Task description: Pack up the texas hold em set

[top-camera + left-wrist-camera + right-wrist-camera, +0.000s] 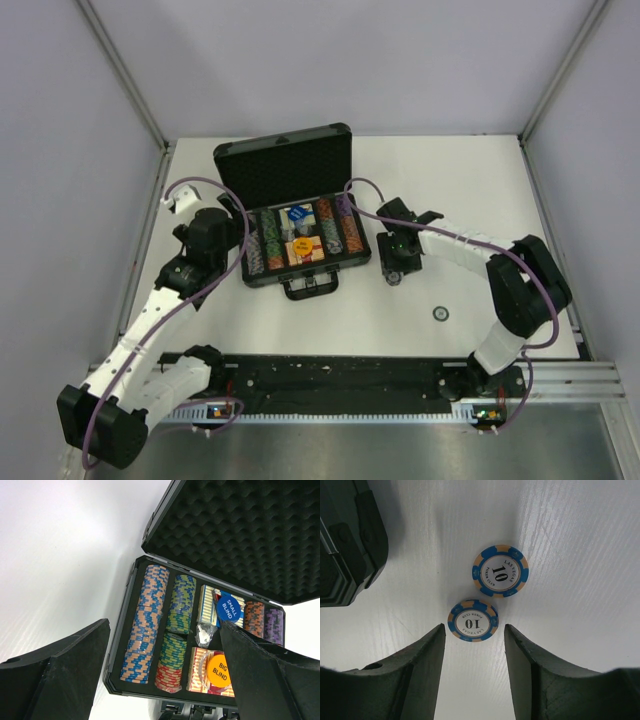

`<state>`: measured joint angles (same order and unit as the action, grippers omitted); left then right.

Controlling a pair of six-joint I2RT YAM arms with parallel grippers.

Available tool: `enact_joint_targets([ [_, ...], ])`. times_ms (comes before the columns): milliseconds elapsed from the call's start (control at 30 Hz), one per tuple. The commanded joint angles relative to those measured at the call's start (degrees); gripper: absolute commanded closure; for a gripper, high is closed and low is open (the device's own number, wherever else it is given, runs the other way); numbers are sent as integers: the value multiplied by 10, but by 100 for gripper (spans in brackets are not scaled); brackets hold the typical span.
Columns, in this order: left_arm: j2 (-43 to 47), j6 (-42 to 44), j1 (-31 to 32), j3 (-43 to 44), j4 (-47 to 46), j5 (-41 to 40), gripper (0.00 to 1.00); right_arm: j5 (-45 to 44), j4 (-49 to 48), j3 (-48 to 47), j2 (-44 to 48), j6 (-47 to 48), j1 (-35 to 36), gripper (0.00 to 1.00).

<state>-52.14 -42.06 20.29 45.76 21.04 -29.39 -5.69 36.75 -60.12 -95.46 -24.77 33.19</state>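
left jaws: spread wide and empty, hovering by the left wall of the briefcase (124, 630); best kept off the lid.
briefcase: open on the counter (470, 180), foam lid (240, 535) raised, chip rows (147, 625) and small blind disc (229, 606) seated inside.
right jaws: parted, holding nothing, low over the counter right of the case, the near blue chip (472, 621) just ahead of the gap.
step: likely gathering loose chips; advance squarely, pinch the rim, avoid nudging the second chip (500, 571) just beyond.
farther right: a small round disc (440, 313) lies apart, unpacked.
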Motion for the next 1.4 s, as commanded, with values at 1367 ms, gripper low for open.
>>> enact_joint_targets([
  [1367, 20, 1, -16, 7, -9, -8, 3, -43, 2, -53, -95, -60, -52, 45],
])
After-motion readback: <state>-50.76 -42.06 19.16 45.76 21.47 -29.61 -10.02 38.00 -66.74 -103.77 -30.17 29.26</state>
